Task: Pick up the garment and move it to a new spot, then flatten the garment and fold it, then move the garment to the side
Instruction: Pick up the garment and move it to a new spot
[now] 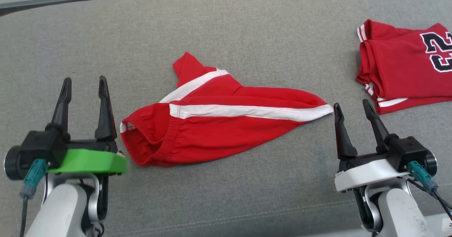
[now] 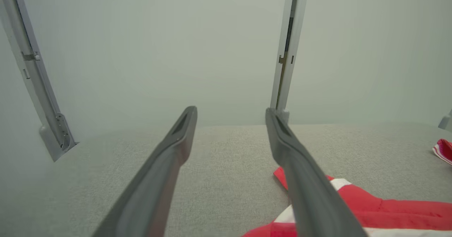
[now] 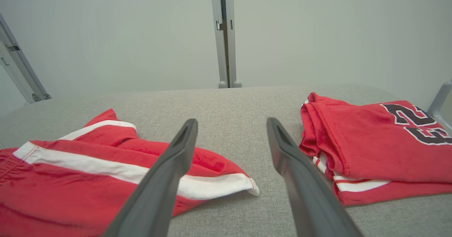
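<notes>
The garment (image 1: 226,124) is a pair of red shorts with white side stripes, lying loosely folded on the grey table (image 1: 247,35), waistband toward my left. My left gripper (image 1: 84,83) stands open just left of the waistband, nothing between its fingers. My right gripper (image 1: 353,108) is open too, its tips right beside the leg's white hem. In the left wrist view the garment (image 2: 388,212) shows at the lower right past the open gripper (image 2: 231,113). The right wrist view has the garment (image 3: 70,180) on the left of the open gripper (image 3: 231,124).
A folded red jersey (image 1: 406,64) with dark numbers lies at the table's right edge, also seen as the jersey (image 3: 374,148) in the right wrist view. Metal frame posts (image 3: 224,35) rise behind the table against a pale wall.
</notes>
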Robot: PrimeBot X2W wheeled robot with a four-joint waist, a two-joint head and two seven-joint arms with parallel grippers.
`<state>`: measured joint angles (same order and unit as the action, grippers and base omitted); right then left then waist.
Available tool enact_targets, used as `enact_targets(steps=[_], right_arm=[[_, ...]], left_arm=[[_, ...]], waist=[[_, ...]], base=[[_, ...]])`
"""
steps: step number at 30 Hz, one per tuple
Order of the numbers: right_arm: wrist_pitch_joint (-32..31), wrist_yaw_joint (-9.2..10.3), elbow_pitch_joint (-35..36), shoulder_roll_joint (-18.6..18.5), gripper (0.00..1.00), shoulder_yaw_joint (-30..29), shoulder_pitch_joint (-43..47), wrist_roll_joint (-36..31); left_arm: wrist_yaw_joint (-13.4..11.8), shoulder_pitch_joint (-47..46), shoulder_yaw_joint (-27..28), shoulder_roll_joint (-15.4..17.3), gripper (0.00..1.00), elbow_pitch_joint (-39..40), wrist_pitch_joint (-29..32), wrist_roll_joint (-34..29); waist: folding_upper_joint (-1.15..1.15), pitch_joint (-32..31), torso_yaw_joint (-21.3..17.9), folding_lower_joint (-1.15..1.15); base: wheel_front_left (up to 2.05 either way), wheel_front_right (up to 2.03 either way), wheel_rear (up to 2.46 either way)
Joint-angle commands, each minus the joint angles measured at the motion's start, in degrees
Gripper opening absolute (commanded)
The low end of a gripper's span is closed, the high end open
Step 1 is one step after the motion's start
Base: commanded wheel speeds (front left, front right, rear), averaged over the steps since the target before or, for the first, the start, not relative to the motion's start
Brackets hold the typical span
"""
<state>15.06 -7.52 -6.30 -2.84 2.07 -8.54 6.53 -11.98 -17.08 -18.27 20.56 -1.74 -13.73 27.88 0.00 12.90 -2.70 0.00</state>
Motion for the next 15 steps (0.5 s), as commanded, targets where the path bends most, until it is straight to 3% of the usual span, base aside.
enact_targets(steps=[1,15], right_arm=[[0.17,0.07,-0.34,-0.16,1.0,-0.3,0.75,-0.4],[0.14,0.07,-2.81,-0.16,1.0,-1.6,6.16,-1.83]], left_arm=[[-0.01,2.13,0.6,0.43,1.0,0.4,-0.59,0.02],[2.52,14.95,2.05,-0.57,1.0,0.69,-1.45,-3.28]], waist=[[0.0,-2.74,2.18,0.0],[0.0,-9.25,4.44,0.0]], base=[[0.0,0.0,0.0],[0.0,0.0,0.0]])
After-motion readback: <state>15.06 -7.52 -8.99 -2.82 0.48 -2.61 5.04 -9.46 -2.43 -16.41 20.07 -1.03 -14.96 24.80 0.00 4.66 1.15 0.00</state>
